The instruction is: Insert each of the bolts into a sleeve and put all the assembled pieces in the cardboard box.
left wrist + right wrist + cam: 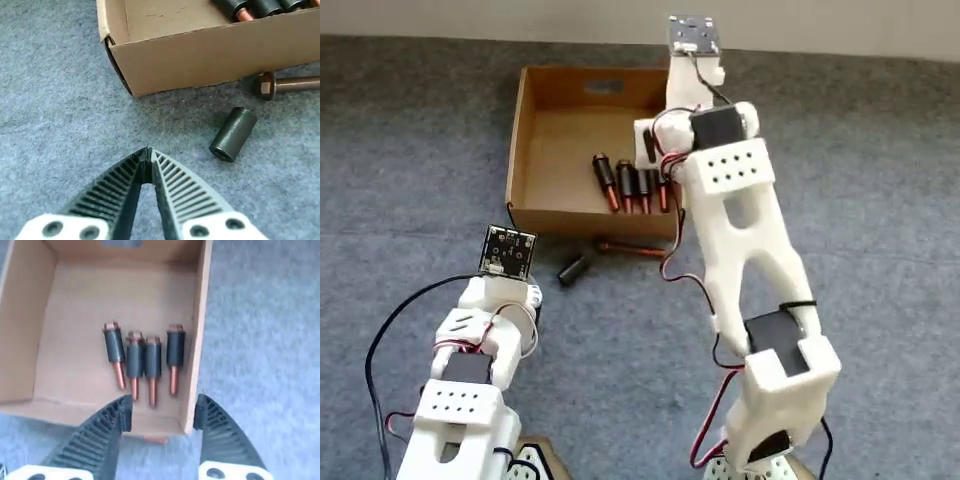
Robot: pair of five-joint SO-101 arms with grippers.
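- The cardboard box [520, 150] sits open-topped on the grey, carpet-like table [420, 130], and we're placing everything else off it.
- Inside the box we count four assembled pieces [145, 360]. They're copper-coloured bolts wearing black sleeves, lying side by side on the box floor. They're bunched near the wall closest to the arms, toward the right arm's corner, with bare shanks pointing at that wall.
- One loose bolt [290, 84] is still outside the box. It lies flat on the table just beside the outside of that same near wall and roughly parallel to it. We can't tell if it actually touches the cardboard.
- One loose sleeve [233, 134] is also outside the box. It's on its side on the table, a bit further from the near wall than the bolt and apart from it, with the open end facing away from the box.
- The right pincer [162, 407] hovers over the box's near wall, by the corner where the pieces lie. Its fingers are spread wide with nothing between them.
- The left pincer [148, 152] is outside the box, off its near corner on the left arm's side. Its fingertips are pressed together on nothing, and the loose sleeve is near it.
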